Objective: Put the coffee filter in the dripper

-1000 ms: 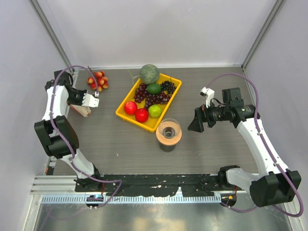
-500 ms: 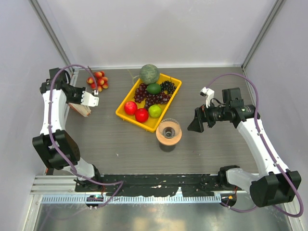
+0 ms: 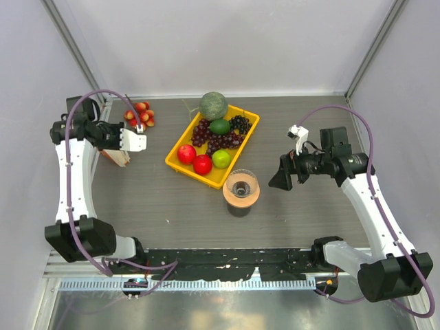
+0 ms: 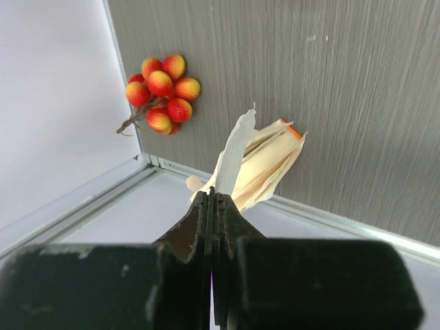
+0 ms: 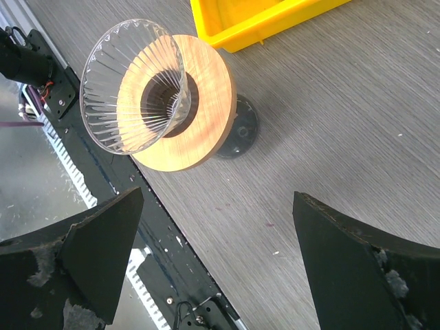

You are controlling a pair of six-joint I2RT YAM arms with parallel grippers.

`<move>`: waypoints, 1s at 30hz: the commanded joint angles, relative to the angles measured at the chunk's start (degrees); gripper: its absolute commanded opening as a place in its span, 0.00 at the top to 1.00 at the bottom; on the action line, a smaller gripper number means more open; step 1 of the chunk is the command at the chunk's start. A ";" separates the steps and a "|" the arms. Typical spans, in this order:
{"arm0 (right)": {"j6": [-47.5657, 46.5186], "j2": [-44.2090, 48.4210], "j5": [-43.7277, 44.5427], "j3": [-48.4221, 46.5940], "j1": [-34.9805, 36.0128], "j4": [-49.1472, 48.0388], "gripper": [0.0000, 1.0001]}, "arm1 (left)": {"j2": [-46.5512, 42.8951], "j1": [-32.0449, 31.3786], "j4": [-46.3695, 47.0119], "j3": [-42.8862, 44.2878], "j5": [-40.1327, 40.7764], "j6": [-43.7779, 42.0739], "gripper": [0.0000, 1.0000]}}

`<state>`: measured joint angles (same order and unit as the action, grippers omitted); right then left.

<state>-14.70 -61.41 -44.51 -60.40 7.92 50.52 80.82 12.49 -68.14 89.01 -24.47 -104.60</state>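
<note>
My left gripper [image 3: 124,140] is shut on the coffee filter [image 3: 135,142], a thin white paper held at the far left of the table. In the left wrist view the filter [image 4: 235,144] sticks out edge-on from the closed fingertips of the gripper [image 4: 214,197], above the beige bundle of papers [image 4: 271,165]. The clear ribbed dripper [image 3: 242,183] sits in a tan wooden ring [image 3: 240,199] near the table's front middle. My right gripper [image 3: 280,177] is open and empty just right of it. The right wrist view shows the dripper [image 5: 130,86] ahead of the open gripper [image 5: 220,254].
A yellow tray [image 3: 180,165] of fruit stands between the filter and the dripper, with a green melon [image 3: 214,105] behind it. A cluster of red-yellow berries [image 3: 139,114] lies at the back left. The beige bundle [image 3: 118,158] leans by the left edge rail.
The left arm has risen, lifting the white filter off the beige bundle. The right arm has barely moved.
</note>
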 commanded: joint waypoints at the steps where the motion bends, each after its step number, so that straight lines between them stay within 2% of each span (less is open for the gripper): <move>1: 0.28 1.64 -1.10 -1.12 0.34 -2.36 0.03 | -4.35 -1.24 -4.71 4.32 -8.39 10.27 1.00; 5: 0.55 2.34 -0.93 -2.61 0.25 -3.67 0.04 | -7.24 -2.03 -7.18 7.31 -18.39 24.84 1.00; 8: 2.73 3.92 -0.14 -2.71 0.25 -7.71 0.02 | -11.19 -2.65 -2.46 5.39 -27.53 41.08 1.00; 11: 6.25 5.07 -0.22 -2.62 0.25 -12.89 0.02 | -18.48 -3.70 11.22 -1.18 -33.26 61.89 1.00; 12: 7.83 5.24 -0.49 -2.96 0.25 -14.12 0.01 | -22.50 -4.40 18.67 -4.69 -34.41 69.36 1.00; 14: 10.73 5.68 -1.98 -3.23 0.25 -17.64 0.01 | -27.35 -5.89 32.21 -10.93 -34.95 84.40 1.00; 16: 14.51 6.38 -3.91 -2.62 0.25 -22.56 0.01 | -30.79 -8.43 40.51 -14.90 -35.38 95.49 1.00; 18: 19.87 6.91 -6.28 -0.87 0.34 -28.62 0.01 | -33.61 -10.72 48.76 -18.59 -35.03 104.20 1.00; 21: 30.82 7.18 -8.92 2.56 0.69 -41.33 0.01 | -35.29 -11.26 64.22 -23.51 -35.38 125.78 1.00; 22: 33.31 7.00 -10.40 5.01 0.95 -44.77 0.02 | -35.81 -11.26 69.84 -24.66 -35.21 130.39 1.00; 23: 39.68 6.57 -11.03 7.55 1.48 -50.20 0.03 | -35.99 -11.26 75.03 -25.89 -34.86 135.83 1.00; 24: 42.79 6.22 -12.08 8.71 1.83 -59.39 0.04 | -35.90 -11.26 78.48 -26.78 -34.25 140.84 1.00; 25: 49.35 5.78 -12.35 11.25 2.62 -63.14 0.04 | -35.73 -11.26 81.82 -27.39 -34.07 144.81 1.00; 26: 54.64 5.42 -12.88 12.14 2.97 -71.10 0.04 | -35.64 -11.61 84.63 -28.01 -33.81 148.77 1.00; 28: 56.88 5.42 -12.18 12.77 4.73 -76.08 0.04 | -35.55 -11.96 88.77 -29.24 -33.36 153.44 1.00; 30: 54.27 5.68 -10.52 11.10 8.06 -75.05 0.04 | -35.82 -13.79 90.28 -30.12 -32.49 156.17 1.00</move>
<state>30.76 -56.62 -54.54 -47.31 11.81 -7.44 45.19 0.91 7.27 60.01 -58.08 34.48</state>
